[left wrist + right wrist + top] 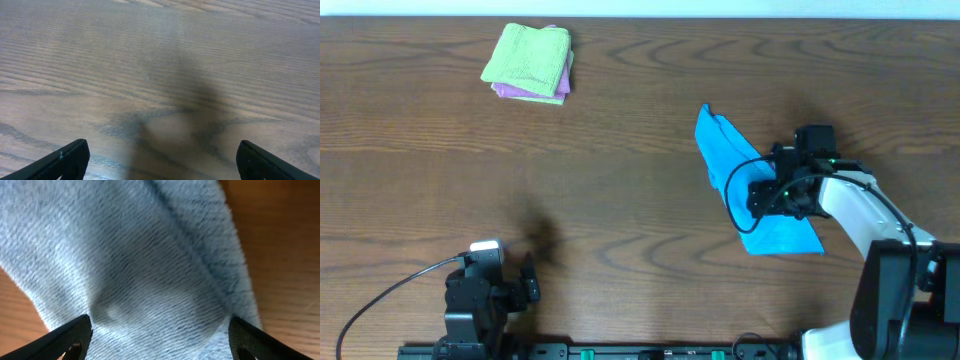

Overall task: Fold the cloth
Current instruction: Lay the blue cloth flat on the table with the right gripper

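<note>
Cloth: your blue cloth (722, 150) lies on the right side of the table (620, 190), a long band running from far-left to near-right, with its near end spread wider.
Done so far: I judge that one lengthwise fold is in. The band is narrow, and the right wrist view shows a raised ridge running along it.
Left to do: the band looks too long to count as finished, so you probably need at least one more fold, end to end, and then a flattening.
Right gripper (160, 340): it is low over the near half of the cloth with the fingers spread wide. Fabric fills the space between them, but nothing is pinched.
Left gripper (160, 162): parked near-left, well apart from the cloth, with the fingers spread wide over bare wood and holding nothing.
Not your job: the green cloth (528, 52) folded on a purple one (525, 93), far-left.
Watch: the top layer may slide when you regrasp.
</note>
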Motion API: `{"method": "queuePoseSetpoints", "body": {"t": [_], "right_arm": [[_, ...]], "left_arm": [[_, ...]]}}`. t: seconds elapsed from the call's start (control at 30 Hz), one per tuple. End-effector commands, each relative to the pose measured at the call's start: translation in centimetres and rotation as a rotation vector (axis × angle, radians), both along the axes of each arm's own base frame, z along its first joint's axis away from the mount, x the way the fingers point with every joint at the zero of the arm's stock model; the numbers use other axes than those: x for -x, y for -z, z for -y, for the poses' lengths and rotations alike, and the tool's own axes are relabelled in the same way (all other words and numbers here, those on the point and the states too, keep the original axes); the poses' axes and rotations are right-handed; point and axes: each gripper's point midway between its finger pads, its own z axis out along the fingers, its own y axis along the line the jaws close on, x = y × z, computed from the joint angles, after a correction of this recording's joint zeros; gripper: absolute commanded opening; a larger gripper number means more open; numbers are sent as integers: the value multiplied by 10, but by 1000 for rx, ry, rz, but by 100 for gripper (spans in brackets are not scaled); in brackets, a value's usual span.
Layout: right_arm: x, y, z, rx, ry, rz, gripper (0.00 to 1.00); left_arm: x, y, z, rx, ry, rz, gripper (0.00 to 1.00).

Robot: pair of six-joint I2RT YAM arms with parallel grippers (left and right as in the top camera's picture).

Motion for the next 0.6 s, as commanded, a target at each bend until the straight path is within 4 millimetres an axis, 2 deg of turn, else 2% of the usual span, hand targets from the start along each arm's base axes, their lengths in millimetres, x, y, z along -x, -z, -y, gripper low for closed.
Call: {"method": "queuePoseSetpoints", "body": {"t": [0.0,0.07,0.1,0.17,0.23,0.3,0.4,0.5,0.57], "right_arm": [[-4,0,10,26,12,24,87],[-8,-1,9,25,12,40,85],[-10,-1,9,23,11,46,78],[-13,0,10,23,14,54,70],[-14,4,10,23,14,51,70],[-13,10,10,22,13,36,64],[-12,14,9,22,11,22,43],[-12,14,9,23,11,23,41],[-12,14,9,22,11,23,23]], "left_arm": [[8,21,-1,-5,1,-72,95],[8,21,-1,-5,1,-72,95],[8,21,-1,-5,1,-72,95],[8,21,-1,-5,1,-72,95],[8,21,-1,-5,1,-72,95],[8,21,-1,-5,1,-72,95],[8,21,-1,-5,1,-72,95],[8,21,-1,-5,1,-72,95],[8,21,-1,-5,1,-72,95]]}}
